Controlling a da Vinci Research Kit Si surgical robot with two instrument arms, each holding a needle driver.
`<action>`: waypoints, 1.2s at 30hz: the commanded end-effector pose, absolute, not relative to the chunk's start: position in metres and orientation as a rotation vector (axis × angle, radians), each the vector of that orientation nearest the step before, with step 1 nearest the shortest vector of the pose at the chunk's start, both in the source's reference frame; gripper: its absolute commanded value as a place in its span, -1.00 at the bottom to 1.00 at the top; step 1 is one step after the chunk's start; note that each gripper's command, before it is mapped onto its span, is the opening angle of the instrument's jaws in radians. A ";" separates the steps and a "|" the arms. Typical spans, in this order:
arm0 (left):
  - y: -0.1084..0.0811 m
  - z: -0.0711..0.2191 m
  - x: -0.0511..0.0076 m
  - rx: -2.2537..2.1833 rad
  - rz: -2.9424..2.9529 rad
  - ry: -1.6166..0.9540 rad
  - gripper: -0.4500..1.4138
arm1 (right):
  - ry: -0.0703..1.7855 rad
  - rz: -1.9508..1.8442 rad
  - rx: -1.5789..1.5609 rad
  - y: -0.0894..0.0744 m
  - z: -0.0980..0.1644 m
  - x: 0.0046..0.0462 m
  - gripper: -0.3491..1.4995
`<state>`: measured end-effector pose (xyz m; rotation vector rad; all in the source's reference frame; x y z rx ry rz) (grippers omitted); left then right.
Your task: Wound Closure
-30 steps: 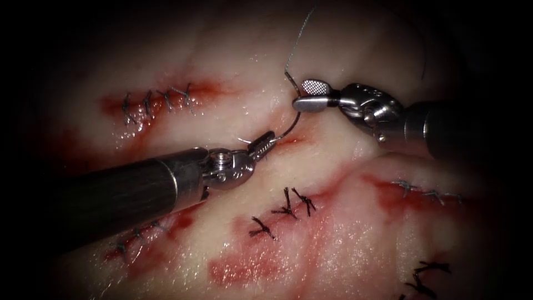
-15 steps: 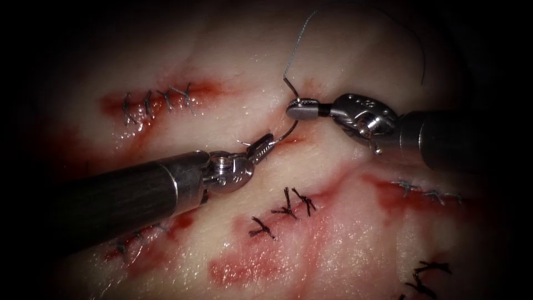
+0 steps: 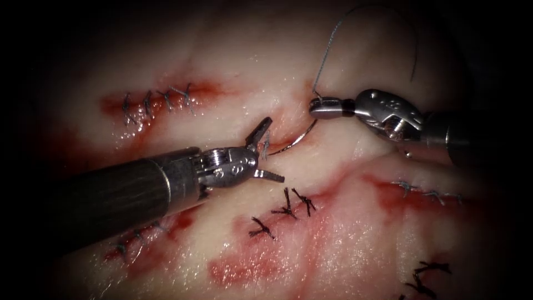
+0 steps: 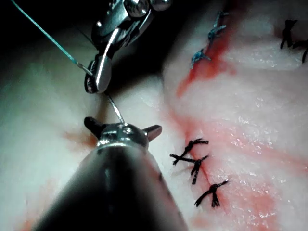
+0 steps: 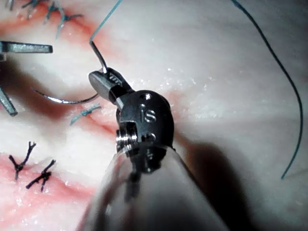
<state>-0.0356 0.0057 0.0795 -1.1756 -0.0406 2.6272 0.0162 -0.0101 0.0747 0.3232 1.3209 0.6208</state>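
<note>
My right tool [image 3: 314,107] [image 5: 102,78] is shut on the curved needle [image 3: 302,135] [image 5: 67,100] close to its thread end, on the right side of the small red cut [image 3: 288,140]. From there the needle arcs down and left to a bare tip between the wide open jaws of my left tool [image 3: 276,149] [image 4: 122,127], which holds nothing. Whether the needle touches the tissue [image 3: 344,233], I cannot tell. The thread [image 3: 332,39] [image 5: 284,82] rises from the needle's end and loops round to the right. A short knotted stitch [image 5: 84,113] sits on the cut.
Finished dark stitches [image 3: 288,205] [image 4: 192,159] lie just below the left tool. More rows of stitches run at the upper left [image 3: 158,100], right [image 3: 427,191] and lower right [image 3: 425,276]. Red fluid [image 3: 244,269] stains the tissue.
The right tool closed on the needle's thread end. The left tool then let go of the needle near its tip and opened. The right tool carried the needle a little to the right.
</note>
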 end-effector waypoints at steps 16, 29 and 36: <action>0.010 0.080 -0.0371 -1.223 2.312 -0.587 0.62 | 1.441 0.222 0.202 -0.011 0.074 0.0189 -1.00; 0.010 0.083 -0.0362 -1.180 2.156 -1.017 0.55 | 1.532 0.120 0.140 -0.011 0.071 0.0193 -1.00; 0.010 0.083 -0.0362 -1.191 2.092 -1.147 0.52 | 1.540 0.094 0.104 -0.012 0.071 0.0199 -1.00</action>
